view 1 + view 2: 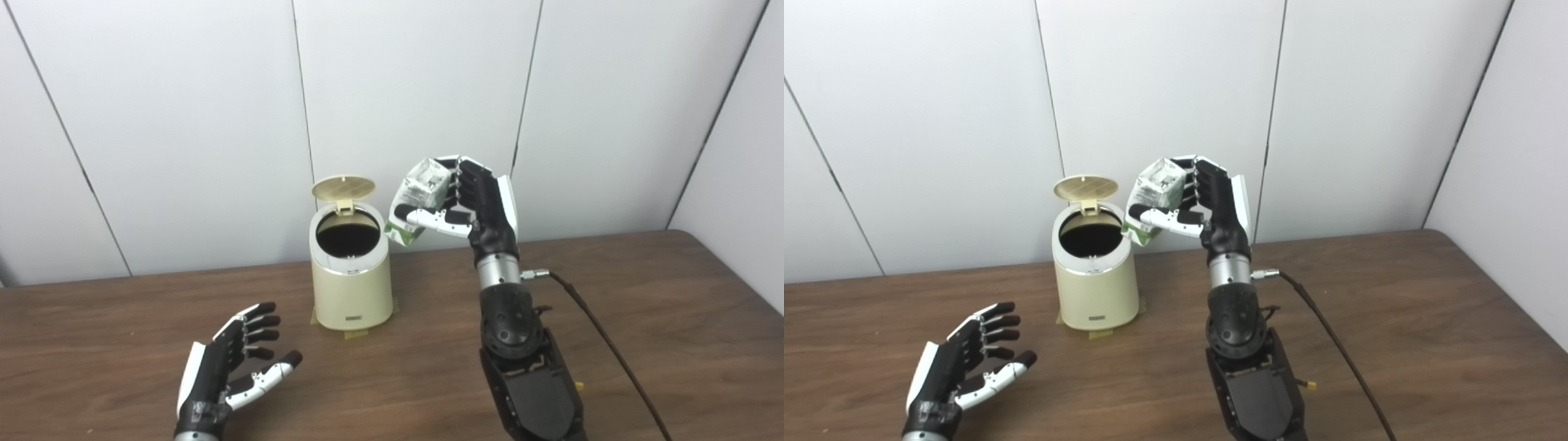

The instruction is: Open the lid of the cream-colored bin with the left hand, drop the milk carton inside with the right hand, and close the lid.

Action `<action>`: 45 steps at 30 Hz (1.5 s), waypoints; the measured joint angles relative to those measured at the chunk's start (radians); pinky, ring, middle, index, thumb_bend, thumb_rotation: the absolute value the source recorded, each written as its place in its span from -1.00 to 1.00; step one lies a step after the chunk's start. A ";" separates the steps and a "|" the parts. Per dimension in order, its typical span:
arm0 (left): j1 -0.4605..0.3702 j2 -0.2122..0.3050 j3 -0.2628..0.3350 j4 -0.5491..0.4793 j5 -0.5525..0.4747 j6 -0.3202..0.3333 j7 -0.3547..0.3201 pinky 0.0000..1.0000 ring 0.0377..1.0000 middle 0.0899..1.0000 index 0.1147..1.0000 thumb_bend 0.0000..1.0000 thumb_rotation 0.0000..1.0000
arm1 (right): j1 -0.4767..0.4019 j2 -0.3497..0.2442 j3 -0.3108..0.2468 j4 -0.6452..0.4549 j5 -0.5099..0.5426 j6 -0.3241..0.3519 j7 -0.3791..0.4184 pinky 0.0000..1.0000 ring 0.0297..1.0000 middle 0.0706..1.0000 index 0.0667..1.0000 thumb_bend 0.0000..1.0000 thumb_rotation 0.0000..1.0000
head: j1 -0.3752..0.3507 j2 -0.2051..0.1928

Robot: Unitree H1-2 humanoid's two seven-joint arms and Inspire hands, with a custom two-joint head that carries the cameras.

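The left hand (229, 367) sits low over the brown table (674, 318), palm turned inward, its fingers (260, 323) spread and its thumb held apart, with nothing between them. Up and to the right of that hand, well clear of its fingertips, stands the cream-colored bin (351, 275), upright on the table with bits of tape (356, 334) showing at its base. Its lid (343, 188) is swung up and back on the rear hinge, standing nearly on edge above the rim, so the dark inside of the bin is open to view. Farther right, the right hand (474, 205) is raised above the table on its upright forearm, level with the bin's top and just to the right of it. The fingers curl around the far side of the milk carton (419, 199) and the thumb (432, 217) presses across its near face, so the carton is firmly held. The carton is tilted, its lower green-and-white corner pointing down and left toward the bin's rim, close beside it but not inside the opening; whether it touches the rim cannot be told. A dark cable (603, 343) runs from the right wrist across the table toward the lower right.
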 measured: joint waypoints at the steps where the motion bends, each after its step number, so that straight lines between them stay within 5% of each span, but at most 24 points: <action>1: 0.000 -0.003 -0.002 0.005 0.004 0.000 0.004 0.22 0.40 0.45 0.52 0.41 -0.68 | -0.005 0.007 0.002 0.001 -0.004 0.001 0.000 -0.48 -0.42 -0.25 0.00 0.04 -1.00 | 0.008 -0.002; 11: -0.003 -0.039 -0.010 0.007 0.008 0.001 0.035 0.24 0.42 0.46 0.51 0.47 -0.64 | -0.031 0.050 0.007 0.083 -0.006 0.000 0.001 -0.44 -0.38 -0.22 0.01 0.04 -1.00 | 0.048 0.002; 38: -0.004 -0.064 -0.035 -0.022 0.034 0.037 0.061 0.23 0.41 0.45 0.52 0.46 -0.68 | -0.124 0.052 0.083 0.301 -0.047 -0.023 -0.011 -0.46 -0.41 -0.25 0.00 0.04 -1.00 | 0.104 0.032; 45: -0.004 -0.066 -0.042 -0.033 0.040 0.045 0.065 0.23 0.42 0.46 0.52 0.46 -0.66 | -0.166 0.051 0.089 0.391 -0.049 -0.084 -0.022 -0.45 -0.39 -0.24 0.00 0.04 -1.00 | 0.106 0.032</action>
